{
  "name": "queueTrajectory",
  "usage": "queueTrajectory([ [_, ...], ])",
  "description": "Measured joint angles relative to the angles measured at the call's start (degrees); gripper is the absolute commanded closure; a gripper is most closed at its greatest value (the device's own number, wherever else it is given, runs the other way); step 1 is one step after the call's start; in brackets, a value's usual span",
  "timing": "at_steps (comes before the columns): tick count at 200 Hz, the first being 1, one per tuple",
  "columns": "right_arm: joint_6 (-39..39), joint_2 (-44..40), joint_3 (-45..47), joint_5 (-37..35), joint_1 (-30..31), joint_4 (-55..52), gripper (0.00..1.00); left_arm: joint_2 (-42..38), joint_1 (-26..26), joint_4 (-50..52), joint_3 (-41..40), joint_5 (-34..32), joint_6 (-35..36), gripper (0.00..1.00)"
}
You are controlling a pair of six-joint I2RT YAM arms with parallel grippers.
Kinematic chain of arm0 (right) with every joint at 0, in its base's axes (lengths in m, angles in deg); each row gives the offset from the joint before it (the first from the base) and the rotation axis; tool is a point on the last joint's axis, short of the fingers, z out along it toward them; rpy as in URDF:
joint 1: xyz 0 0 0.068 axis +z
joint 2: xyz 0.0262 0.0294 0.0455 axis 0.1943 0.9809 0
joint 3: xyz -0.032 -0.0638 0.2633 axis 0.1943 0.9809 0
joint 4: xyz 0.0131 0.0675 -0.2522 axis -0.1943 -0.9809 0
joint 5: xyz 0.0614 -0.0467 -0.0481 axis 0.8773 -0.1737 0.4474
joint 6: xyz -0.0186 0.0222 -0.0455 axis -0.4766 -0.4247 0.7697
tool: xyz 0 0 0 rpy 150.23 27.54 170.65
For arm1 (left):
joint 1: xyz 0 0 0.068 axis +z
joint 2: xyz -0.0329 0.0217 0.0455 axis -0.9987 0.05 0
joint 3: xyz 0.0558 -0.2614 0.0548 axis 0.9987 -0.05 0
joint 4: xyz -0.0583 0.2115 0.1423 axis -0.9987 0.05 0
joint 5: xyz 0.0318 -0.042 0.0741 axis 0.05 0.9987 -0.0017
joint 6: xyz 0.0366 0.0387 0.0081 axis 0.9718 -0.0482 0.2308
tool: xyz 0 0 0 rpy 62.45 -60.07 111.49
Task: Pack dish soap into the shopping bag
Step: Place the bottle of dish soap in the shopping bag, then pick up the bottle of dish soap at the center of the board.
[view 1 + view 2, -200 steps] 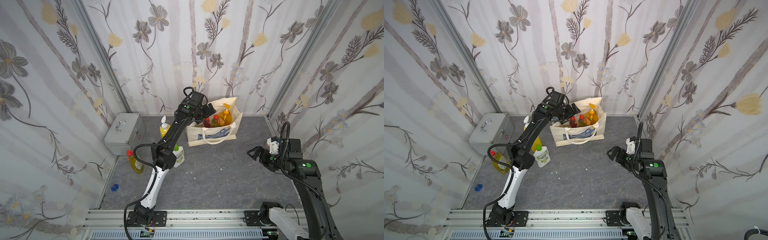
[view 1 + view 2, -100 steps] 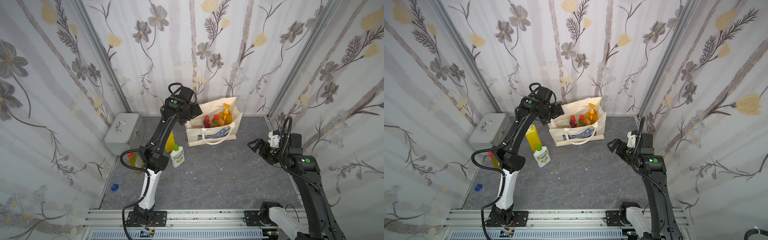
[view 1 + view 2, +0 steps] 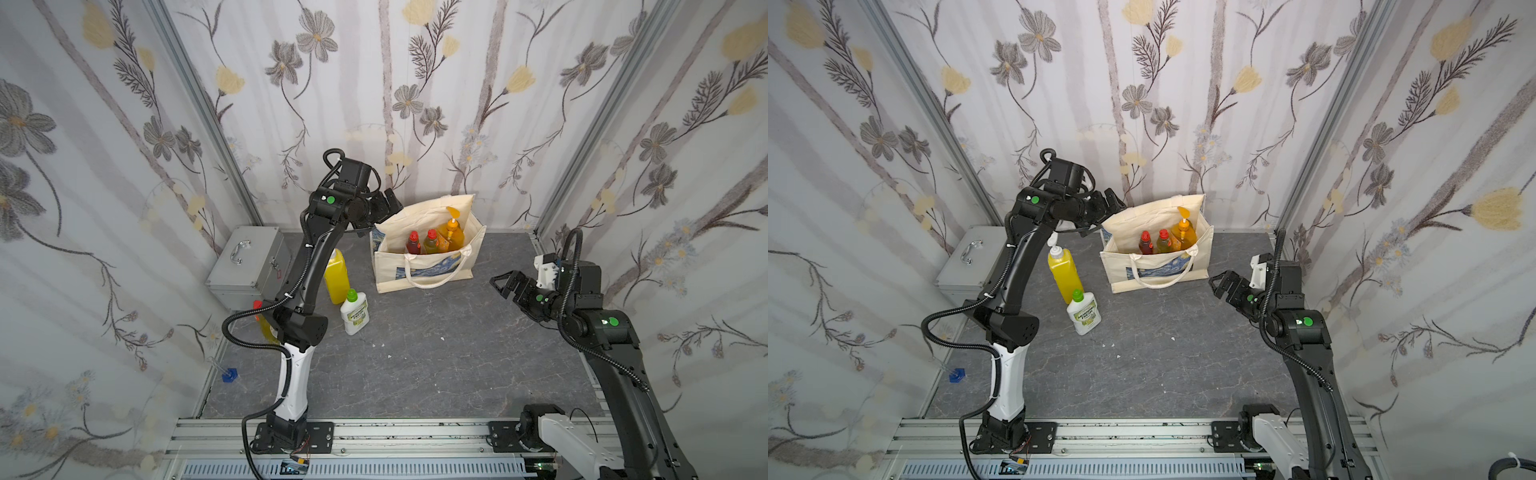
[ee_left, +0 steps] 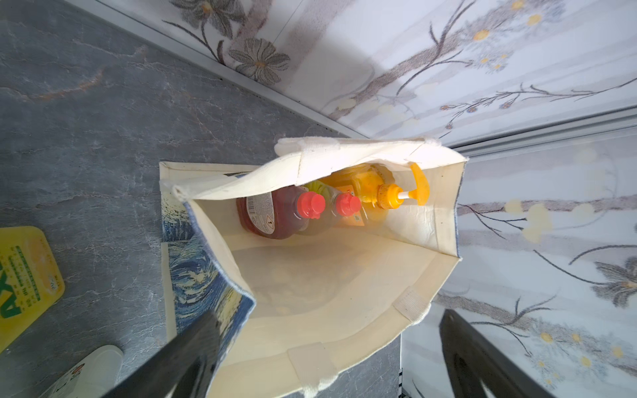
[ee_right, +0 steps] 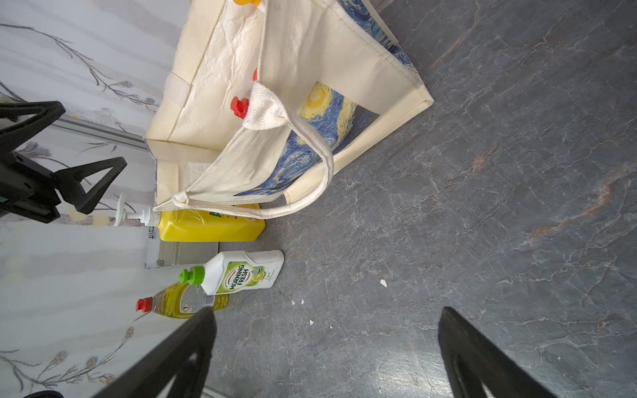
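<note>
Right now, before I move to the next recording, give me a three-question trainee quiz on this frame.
1. How many bottles stand inside the shopping bag?
2. True or false: the left tool is shut on a bottle.
3. Fill in: the only pump bottle inside the bag is coloured ____.
Key: 1. Three. 2. False; it is open and holds nothing. 3. Orange; that is the orange pump bottle.
</note>
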Motion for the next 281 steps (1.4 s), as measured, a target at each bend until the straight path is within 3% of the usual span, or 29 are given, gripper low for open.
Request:
queueTrajectory([
  [86,-3.41,1.86,0.02,-0.74,5.14,7.43,0.0,-14.62,2.97,12.7,-3.76,-9.73,7.78,0.0],
  [103,-4.9,1.86,0.9,0.13,5.62,10.29,0.0,-19.71,3.52,13.77,-9.9,-12.66,8.59,0.0],
  [129,-7.5,1.53,2.99,0.61,6.21,13.27,0.0,-30.56,5.81,11.78,-25.88,-16.57,7.91,0.0],
  [176,-9.14,-0.96,4.57,-0.46,6.54,14.38,0.0,-47.04,8.94,3.26,-53.92,-16.94,5.55,0.0],
  [235,-6.54,-3.72,4.0,-1.7,6.56,13.33,0.0,-54.9,9.27,-2.43,-67.73,-20.33,3.28,0.0],
  [281,-3.15,-5.73,5.27,-1.73,6.56,13.14,0.0,-54.73,8.85,-2.58,-68.91,-24.5,2.19,0.0],
])
